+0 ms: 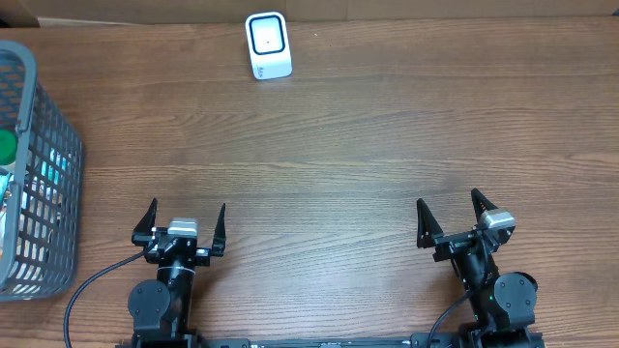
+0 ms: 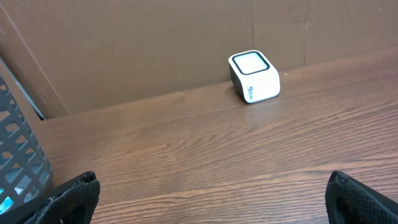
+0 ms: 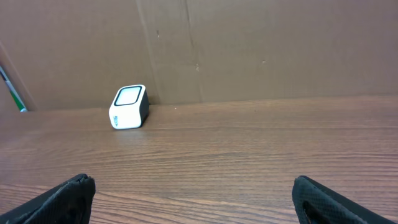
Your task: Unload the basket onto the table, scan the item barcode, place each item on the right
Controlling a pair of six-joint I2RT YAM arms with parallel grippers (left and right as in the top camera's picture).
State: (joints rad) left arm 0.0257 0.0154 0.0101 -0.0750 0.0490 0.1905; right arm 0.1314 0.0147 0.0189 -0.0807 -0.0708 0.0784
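A small white barcode scanner [image 1: 268, 44] with a dark-framed window stands at the far edge of the wooden table; it also shows in the left wrist view, scanner [image 2: 254, 76], and in the right wrist view, scanner [image 3: 129, 107]. A grey mesh basket [image 1: 50, 126] at the left edge holds items, among them something with a green cap [image 1: 7, 145]; no barcode is visible. My left gripper [image 1: 186, 221] rests open at the near left, my right gripper [image 1: 450, 215] open at the near right. Both have nothing between their fingers and are far from the scanner.
A brown cardboard wall [image 2: 155, 43] rises behind the table's far edge. Bare wood table [image 1: 338, 145] lies between the grippers and the scanner. The basket's corner [image 2: 18, 162] shows at the left of the left wrist view.
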